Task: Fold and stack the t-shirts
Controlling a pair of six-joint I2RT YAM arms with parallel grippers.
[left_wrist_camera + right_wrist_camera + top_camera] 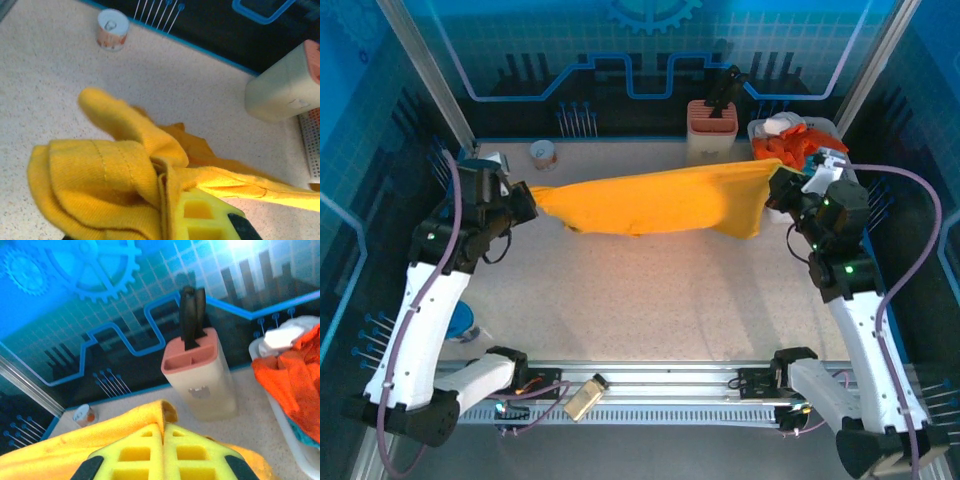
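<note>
The golden-yellow t-shirt (655,203) hangs stretched like a hammock across the upper middle of the overhead view, one end at the left jaws and the other at the right jaws, its middle sagging and casting a soft shadow on the speckled surface (650,300) below. Both pairs of jaws are closed on the cloth. The left wrist view shows a thick bunch of hemmed fabric wadded against a yellow finger pad (200,215), and in the right wrist view the two pads meet with yellow cloth spilling out above them. More shirts, orange-red (790,148) with a glimpse of teal, wait in the white basket (760,130) at the upper right, just beside the knife block (712,130); a small can (542,153) stands at the upper left. The step in hand looks like spreading the first shirt before any fold; nothing folded lies on the surface. The next move probably calls for both arms to lower together toward the open centre of the frame, keeping the cloth taut so it lands flat. The bunched hold at the left could leave that end crumpled, so it may need smoothing or a fresh grasp nearer a corner.
</note>
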